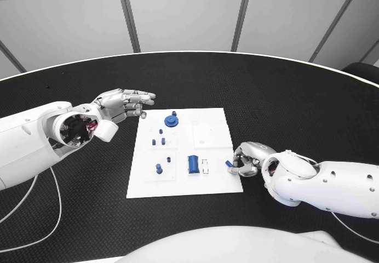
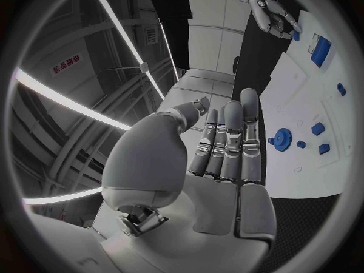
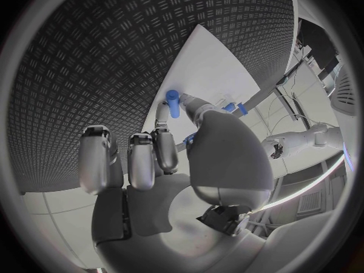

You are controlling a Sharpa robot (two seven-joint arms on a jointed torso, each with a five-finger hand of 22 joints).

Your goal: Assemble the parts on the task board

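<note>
Our right robot hand (image 1: 246,159) pinches a small blue peg (image 3: 173,103); the task board (image 1: 213,186) lies at its nine o'clock. Our left robot hand (image 1: 126,104) hovers open.

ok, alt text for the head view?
A white task board lies mid-table with small blue parts on it. The right robot hand pinches a blue part at the board's right edge; the left robot hand hovers open beyond its far-left corner.

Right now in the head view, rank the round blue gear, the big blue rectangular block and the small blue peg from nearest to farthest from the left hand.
1. Round blue gear, board's far end by the left hand.
2. Big blue rectangular block, mid-board.
3. Small blue peg, in the right hand.
</note>
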